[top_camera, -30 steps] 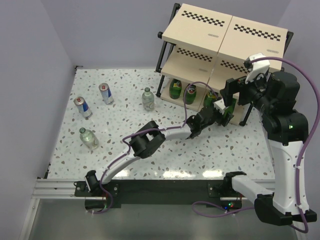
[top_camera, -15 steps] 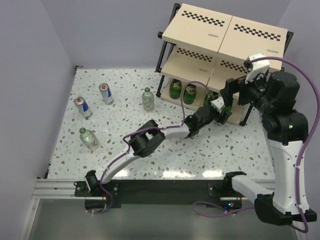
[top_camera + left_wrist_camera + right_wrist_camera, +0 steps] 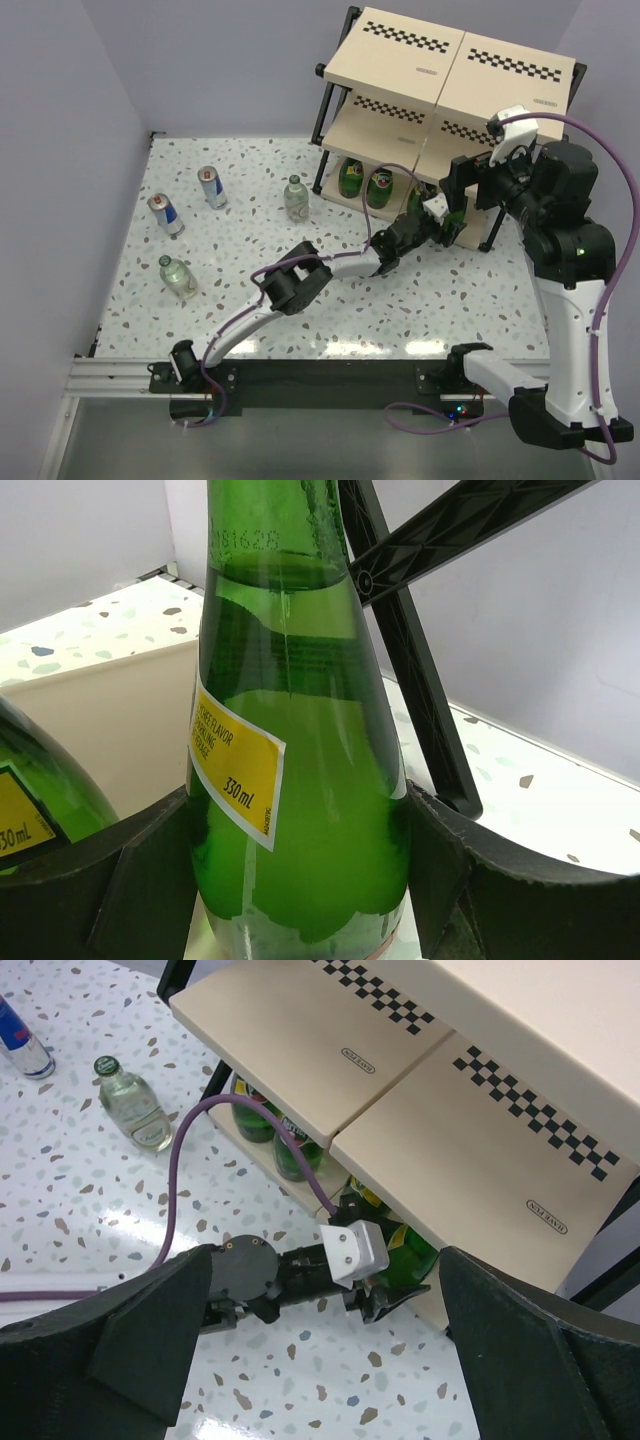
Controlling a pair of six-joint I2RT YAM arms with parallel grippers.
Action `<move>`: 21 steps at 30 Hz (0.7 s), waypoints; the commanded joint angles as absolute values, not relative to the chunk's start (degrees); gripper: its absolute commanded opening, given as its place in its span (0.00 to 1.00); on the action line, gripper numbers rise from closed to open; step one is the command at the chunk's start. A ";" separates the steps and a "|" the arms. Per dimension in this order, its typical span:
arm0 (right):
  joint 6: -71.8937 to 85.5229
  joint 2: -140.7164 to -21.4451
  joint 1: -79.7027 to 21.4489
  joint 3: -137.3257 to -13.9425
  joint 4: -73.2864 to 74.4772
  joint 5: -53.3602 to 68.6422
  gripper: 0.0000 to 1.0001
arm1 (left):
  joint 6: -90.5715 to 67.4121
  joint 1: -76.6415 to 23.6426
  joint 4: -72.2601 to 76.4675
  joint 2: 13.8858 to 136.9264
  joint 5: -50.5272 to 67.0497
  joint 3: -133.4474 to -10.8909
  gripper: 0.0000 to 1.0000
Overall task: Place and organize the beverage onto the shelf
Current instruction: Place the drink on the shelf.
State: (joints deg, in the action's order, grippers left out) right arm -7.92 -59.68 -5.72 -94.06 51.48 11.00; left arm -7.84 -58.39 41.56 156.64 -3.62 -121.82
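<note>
**Left gripper (image 3: 443, 222) clamped on a green glass bottle (image 3: 300, 780) at the shelf's (image 3: 440, 62) bottom tier**

The left arm is stretched across the speckled table (image 3: 470, 300) to the right part of the shelf. In the wrist view both fingers (image 3: 150, 880) press against the lower body of the green glass bottle. Its yellow label reads 330 mL and faces left. The bottle is upright in the grip. Its base is out of frame, so I cannot tell whether it touches the board. It is at the front of the lowest tier, just beside a slanting black frame tube (image 3: 410, 660).

A neighbouring green bottle (image 3: 30, 810) shows just to its left on the same tier. The pair of green bottles (image 3: 365, 182) stands further left under the middle board.

The right gripper (image 3: 465, 185) hovers above the left gripper, in front of the shelf's middle tier. Its fingers are spread wide with nothing between them. Its wrist camera looks down on the left gripper's white camera box (image 3: 350, 1248) and the purple cable (image 3: 200, 1140).

On the open table, all upright:
- One clear bottle (image 3: 295, 198) stands near the shelf's left front leg.
- A second clear bottle (image 3: 178, 277) stands well out to the left.
- Two blue-and-silver cans (image 3: 165, 213) (image 3: 211, 186) stand near each other at the far left, well apart from the shelf.
</note>
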 commanded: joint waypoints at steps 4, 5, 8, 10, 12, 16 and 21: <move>-7.21 -59.77 -5.98 -94.83 50.80 10.28 0.99 | -8.70 -57.48 52.73 157.06 -3.08 -128.40 0.00; -7.21 -59.85 -5.98 -94.83 50.80 10.28 0.99 | -8.79 -57.39 52.73 157.41 -3.08 -128.93 0.00; -7.21 -59.94 -6.06 -94.75 50.71 10.37 0.99 | -8.88 -57.39 52.65 158.73 -3.08 -130.16 0.00; -7.21 -59.94 -5.98 -94.83 50.63 10.55 0.99 | -8.88 -57.39 52.65 159.61 -3.34 -130.69 0.00; -7.21 -60.03 -6.06 -94.83 50.71 10.55 0.99 | -8.62 -57.39 52.82 160.31 -3.34 -131.22 0.00; -7.21 -60.12 -5.98 -94.75 50.62 10.63 0.99 | -8.09 -57.48 52.91 161.19 -3.60 -131.57 0.00; -7.21 -60.03 -5.98 -94.66 50.54 10.81 0.99 | -7.91 -57.57 52.91 161.98 -3.78 -131.92 0.01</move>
